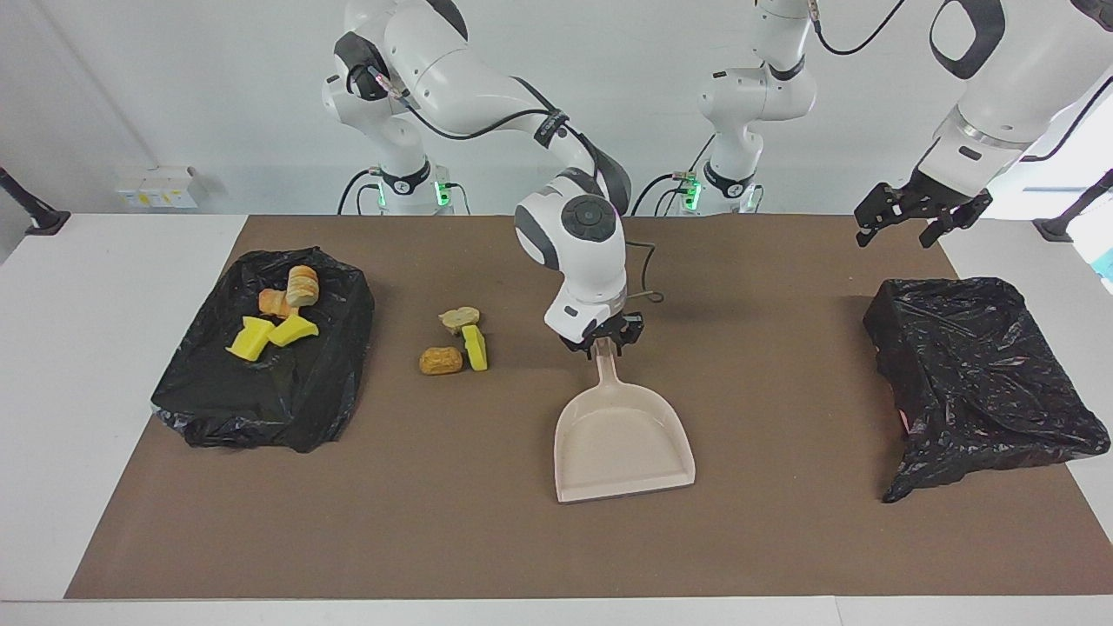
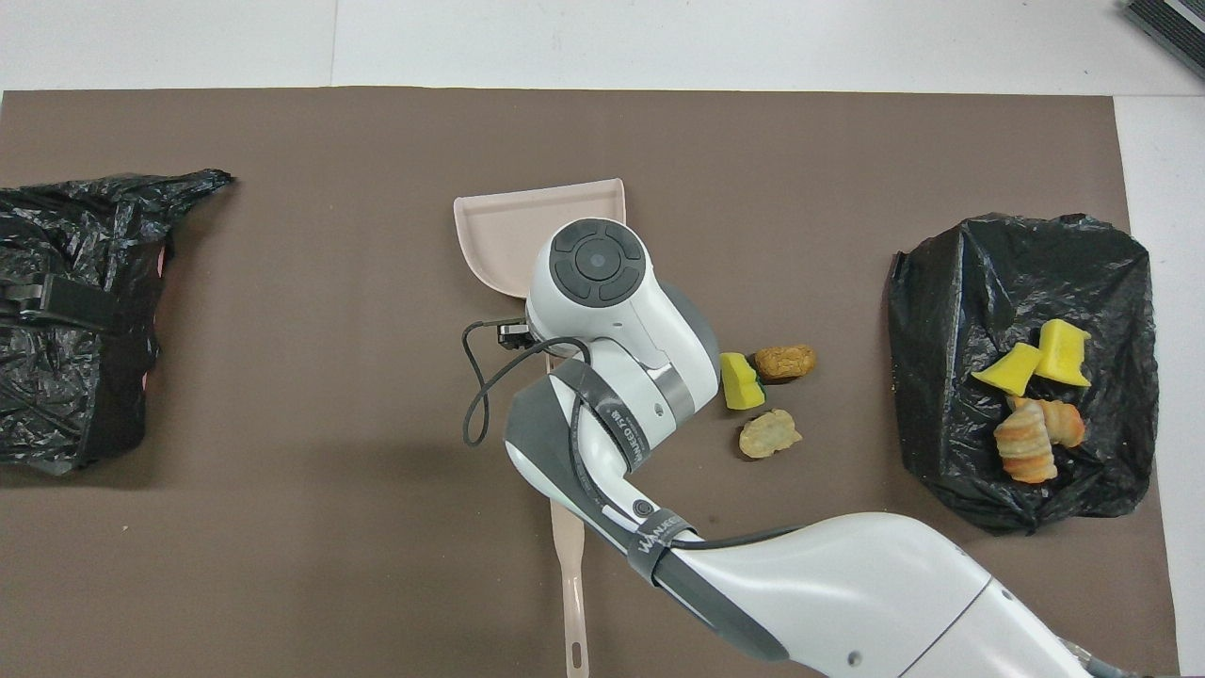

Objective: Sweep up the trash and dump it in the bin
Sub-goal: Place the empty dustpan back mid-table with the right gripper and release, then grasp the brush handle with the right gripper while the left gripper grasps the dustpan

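Lying beside the dustpan [image 1: 622,443], trash [image 1: 461,341]; right claw [image 1: 604,335] unclear, left claw [image 1: 920,213] apart.

- A white table [image 1: 52,365] carries a broad brown mat [image 1: 783,539] that covers most of its top.
- A plain pale wall [image 1: 191,87] rises at the robots' end.
- A small white box with yellow labels [image 1: 158,186] sits against that wall.
- Bright daylight enters at the left arm's end.
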`<action>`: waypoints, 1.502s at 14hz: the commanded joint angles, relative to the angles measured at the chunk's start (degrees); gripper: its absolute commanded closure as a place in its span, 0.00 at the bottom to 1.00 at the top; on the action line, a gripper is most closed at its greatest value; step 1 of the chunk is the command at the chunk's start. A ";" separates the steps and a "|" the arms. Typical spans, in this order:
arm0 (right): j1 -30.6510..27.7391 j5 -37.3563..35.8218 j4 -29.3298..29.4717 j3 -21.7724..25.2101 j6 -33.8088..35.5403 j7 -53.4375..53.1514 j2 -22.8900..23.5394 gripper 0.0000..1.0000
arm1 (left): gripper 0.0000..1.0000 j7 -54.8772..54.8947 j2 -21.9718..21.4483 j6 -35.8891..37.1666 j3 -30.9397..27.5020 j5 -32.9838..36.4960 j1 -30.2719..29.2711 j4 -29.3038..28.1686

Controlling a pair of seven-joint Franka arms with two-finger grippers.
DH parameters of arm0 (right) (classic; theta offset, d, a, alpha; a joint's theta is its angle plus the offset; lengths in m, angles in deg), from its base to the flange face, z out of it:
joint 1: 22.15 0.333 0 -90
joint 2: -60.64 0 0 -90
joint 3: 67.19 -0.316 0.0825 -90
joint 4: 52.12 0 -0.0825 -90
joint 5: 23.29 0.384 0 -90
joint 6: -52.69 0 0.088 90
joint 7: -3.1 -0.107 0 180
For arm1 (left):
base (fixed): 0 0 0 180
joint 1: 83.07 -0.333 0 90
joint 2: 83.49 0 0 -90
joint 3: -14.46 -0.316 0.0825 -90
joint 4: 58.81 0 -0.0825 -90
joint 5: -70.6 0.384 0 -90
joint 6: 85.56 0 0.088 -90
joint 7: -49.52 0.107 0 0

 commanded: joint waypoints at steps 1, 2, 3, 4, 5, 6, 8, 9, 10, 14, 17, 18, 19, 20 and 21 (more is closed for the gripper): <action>-0.98 0.89 -2.55 -0.25 2.64 1.17 -6.29 0.00 | 0.00 -0.19 -1.49 -0.99 -0.22 1.25 0.55 -1.82; -1.59 3.07 -2.47 -0.25 4.83 1.26 -7.97 0.00 | 0.00 -0.19 -1.49 -0.99 -0.22 1.25 0.55 -1.82; -2.12 5.44 -2.47 -0.25 6.42 1.26 -9.55 0.00 | 0.00 -0.19 -1.49 -0.99 -0.22 1.25 0.46 -1.82; -2.48 5.99 -2.73 -0.25 9.31 1.35 -11.48 0.00 | 0.00 -0.37 -1.49 -0.99 -0.22 1.17 0.37 -1.82; -2.31 6.25 -3.69 -0.25 13.25 1.78 -14.72 0.00 | 0.00 -0.20 -1.49 -0.99 -0.22 1.16 0.63 -1.82; -1.96 6.34 -5.35 -0.25 15.55 1.87 -17.36 0.00 | 0.00 -0.19 -1.49 -1.08 -0.22 1.16 0.72 -1.82; -1.34 8.53 -10.88 -0.33 19.43 2.57 -23.34 0.00 | 0.00 -0.37 -1.49 -1.51 -0.22 1.16 0.37 -1.82; 0.75 9.33 -13.95 -0.33 20.22 3.79 -25.80 0.00 | 0.00 -0.02 -1.49 -1.34 -0.22 1.16 0.29 -1.82; 2.69 9.94 -18.33 -0.33 19.45 3.81 -28.78 0.00 | 0.00 -0.02 -1.49 -1.25 -0.22 1.16 0.20 -1.82; 4.64 18.11 -36.71 -0.33 11.02 4.86 -39.17 0.00 | 0.00 0.07 -1.06 -1.96 -0.13 1.34 0.90 -1.38; 5.43 20.05 -41.13 -0.33 7.33 4.77 -38.92 0.00 | 0.00 -0.37 1.13 -1.96 1.44 1.51 3.17 -0.86; 5.60 20.06 -42.71 -0.33 6.09 4.86 -38.92 0.00 | 0.00 -0.89 2.01 -2.30 1.63 1.43 5.10 -0.77; 6.48 20.06 -43.59 -0.33 4.17 4.34 -38.31 0.00 | 0.00 -1.94 2.63 -3.44 1.63 1.43 6.16 -0.68; 7.96 20.14 -44.73 -0.33 1.10 3.46 -37.35 0.00 | 0.00 -3.17 2.90 -5.02 1.63 1.43 6.61 -0.68; 8.50 20.14 -45.35 -0.33 -0.84 2.85 -36.73 0.00 | 0.00 -4.40 3.94 -6.69 1.71 1.17 8.27 -0.68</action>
